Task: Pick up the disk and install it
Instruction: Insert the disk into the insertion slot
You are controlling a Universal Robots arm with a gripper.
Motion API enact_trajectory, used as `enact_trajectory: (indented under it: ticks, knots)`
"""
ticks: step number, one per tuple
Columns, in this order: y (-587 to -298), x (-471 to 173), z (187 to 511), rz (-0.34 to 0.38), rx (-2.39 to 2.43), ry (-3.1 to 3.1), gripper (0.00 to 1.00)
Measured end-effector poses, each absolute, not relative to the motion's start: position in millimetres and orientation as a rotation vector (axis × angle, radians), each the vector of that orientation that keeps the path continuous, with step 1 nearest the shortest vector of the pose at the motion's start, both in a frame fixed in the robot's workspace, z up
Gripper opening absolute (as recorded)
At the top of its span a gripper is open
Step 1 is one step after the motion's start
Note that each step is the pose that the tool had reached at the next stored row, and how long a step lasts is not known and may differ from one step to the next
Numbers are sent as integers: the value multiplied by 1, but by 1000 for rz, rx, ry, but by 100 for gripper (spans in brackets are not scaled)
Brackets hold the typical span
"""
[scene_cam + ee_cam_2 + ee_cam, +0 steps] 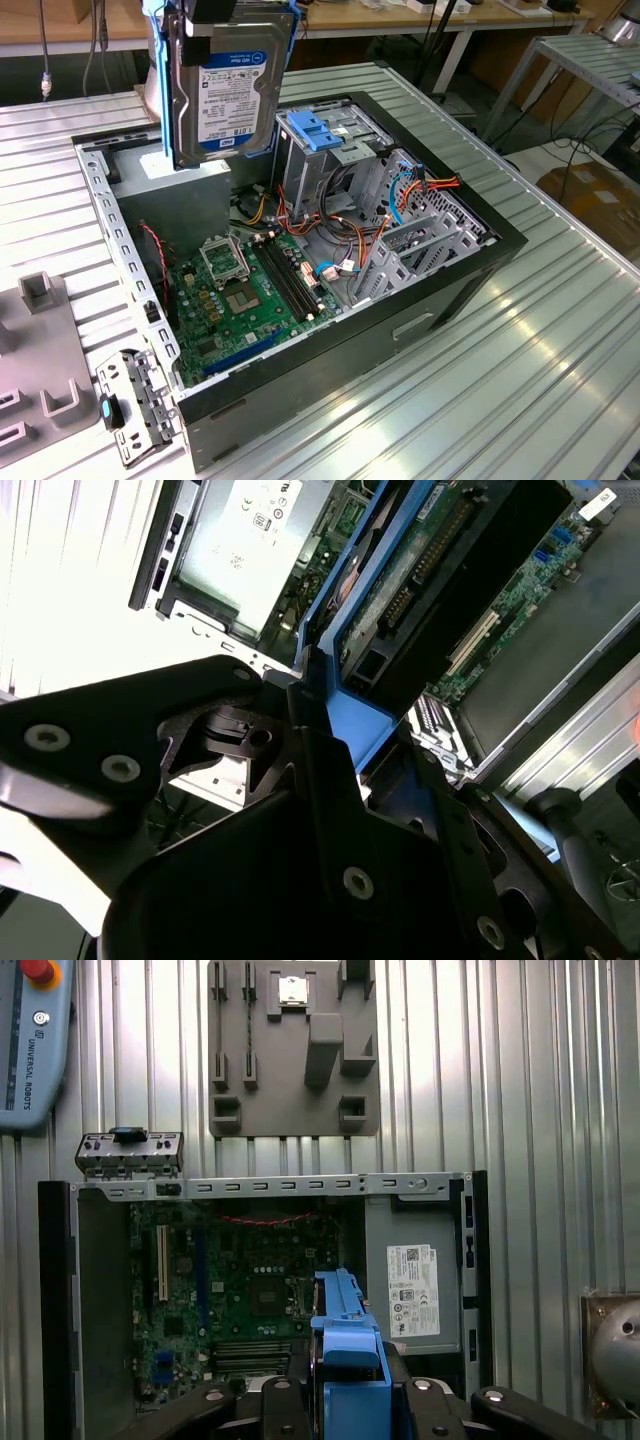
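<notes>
**Disk up in the air over the open case, not in a bay yet**

The ribbed metal desk (560,380) is carrying a computer case (430,310) that's lying on its side with the panel off, presumably so the arm can get at everything from above. The power supply (415,1290) is sitting in one corner and the motherboard (240,300) is lying flat on the case floor. The drive cage (300,170) with its blue bracket (318,130) is standing at the far side of the case.

The disk (230,90) is hanging on edge above the power supply corner, well clear of the cage. The tool (345,1390) is clamping it across its thickness. That's putting the pads on the label face and the underside.

The views are splitting the job nicely. The exterior view is showing the disk's label face and how high it is above the case. The second wrist view is showing the disk's circuit-board underside (420,570) instead. The first wrist view is looking straight down past the blue rail and is taking in a grey fixture plate (290,1050), a small metal bracket (130,1150) just beside the case and a teach pendant (30,1040) in a corner.
</notes>
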State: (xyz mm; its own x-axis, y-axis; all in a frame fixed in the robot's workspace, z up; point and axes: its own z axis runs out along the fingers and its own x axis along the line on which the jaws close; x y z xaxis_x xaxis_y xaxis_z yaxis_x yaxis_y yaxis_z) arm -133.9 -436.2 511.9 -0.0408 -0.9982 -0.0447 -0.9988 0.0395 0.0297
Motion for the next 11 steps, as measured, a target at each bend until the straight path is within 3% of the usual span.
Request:
enact_trajectory:
  ticks: [11]
  knots:
    - [-445,-134,512,82,-2167,2256,37]
